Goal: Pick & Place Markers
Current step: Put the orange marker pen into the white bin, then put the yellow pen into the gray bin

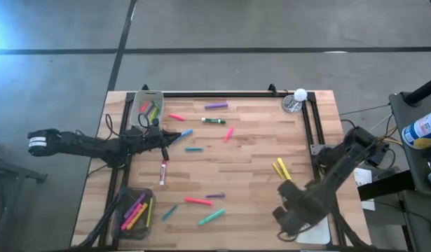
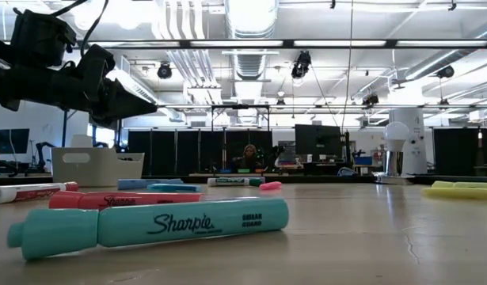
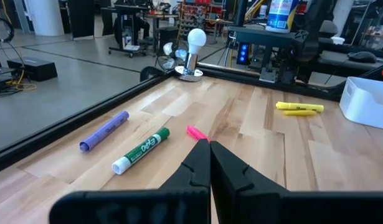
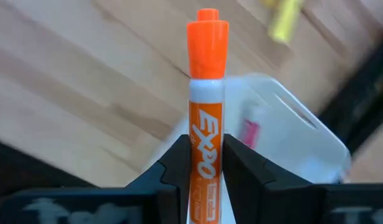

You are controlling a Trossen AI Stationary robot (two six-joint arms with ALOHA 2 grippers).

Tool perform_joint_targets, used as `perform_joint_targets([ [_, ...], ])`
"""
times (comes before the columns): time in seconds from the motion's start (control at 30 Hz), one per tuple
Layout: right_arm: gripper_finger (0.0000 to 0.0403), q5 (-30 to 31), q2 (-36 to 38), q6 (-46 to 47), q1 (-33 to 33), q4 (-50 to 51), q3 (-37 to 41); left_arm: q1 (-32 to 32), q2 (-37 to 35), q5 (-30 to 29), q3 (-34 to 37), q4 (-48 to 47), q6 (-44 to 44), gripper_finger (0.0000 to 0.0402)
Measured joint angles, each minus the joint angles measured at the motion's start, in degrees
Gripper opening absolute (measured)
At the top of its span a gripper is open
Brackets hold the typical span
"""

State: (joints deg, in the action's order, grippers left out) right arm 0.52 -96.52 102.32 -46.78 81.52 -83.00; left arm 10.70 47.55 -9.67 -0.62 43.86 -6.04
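Observation:
Several markers lie scattered on the wooden table [image 1: 257, 150], among them a green Expo marker [image 1: 214, 121], a purple one [image 1: 215, 106], a yellow pair [image 1: 282, 169] and a teal Sharpie highlighter [image 2: 148, 226]. My left gripper [image 3: 210, 149] is shut and empty, above the table's left middle [image 1: 174, 137], short of a pink marker [image 3: 195, 132]. My right gripper [image 4: 207, 146] is near the table's near right corner [image 1: 284, 212], shut on an orange Expo marker [image 4: 207, 93] over a pale bin [image 4: 291, 137]. My right gripper pinches the orange Expo marker by its labelled body [image 4: 207, 155] between the two fingers. The marker lies along the fingers, and its orange cap end [image 4: 207, 37] sticks out well past the fingertips. It is lifted clear of the table.
A bin with markers stands at the far left [image 1: 146, 108], another at the near left [image 1: 134, 212]. A white bulb on a round base [image 1: 296, 100] stands at the far right corner. A black frame [image 1: 222, 94] runs along the table's edges.

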Motion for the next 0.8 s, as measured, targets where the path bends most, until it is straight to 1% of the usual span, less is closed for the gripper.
perform_joint_targets([
  [0.1, 0.0074, -2.0, 2.5, 6.1, -2.8, -2.1, 6.1, 0.0, 0.0, 0.0, 0.0, -0.2, 0.0, 0.0],
  [0.2, 0.0077, -4.7, 4.2, 10.2, -5.2, -7.1, 12.5, 0.0, 0.0, 0.0, 0.0, -0.3, -0.4, 0.0],
  [0.33, 0.0078, -8.1, 5.4, 12.6, -7.2, -18.3, 20.4, 0.0, 0.0, 0.0, 0.0, -0.3, -0.4, 0.0],
  [0.5, 0.0088, -9.6, 5.7, 13.1, -8.2, -29.1, 27.6, 0.0, 0.0, 0.0, 0.0, -0.3, -0.4, 0.0],
  [0.63, 0.0108, -12.4, 5.6, 12.0, -8.1, -32.7, 29.9, 0.0, 0.0, 0.0, 0.0, -0.4, -0.4, 0.0],
  [0.73, 0.0126, -15.1, 5.7, 11.8, -8.1, -31.4, 29.3, 0.0, 0.0, 0.0, 0.0, -0.4, -0.4, 0.0],
  [0.8, 0.0138, -15.6, 5.8, 12.0, -8.1, -28.9, 27.3, 0.0, 0.0, 0.0, 0.0, -0.4, -0.4, 0.0],
])
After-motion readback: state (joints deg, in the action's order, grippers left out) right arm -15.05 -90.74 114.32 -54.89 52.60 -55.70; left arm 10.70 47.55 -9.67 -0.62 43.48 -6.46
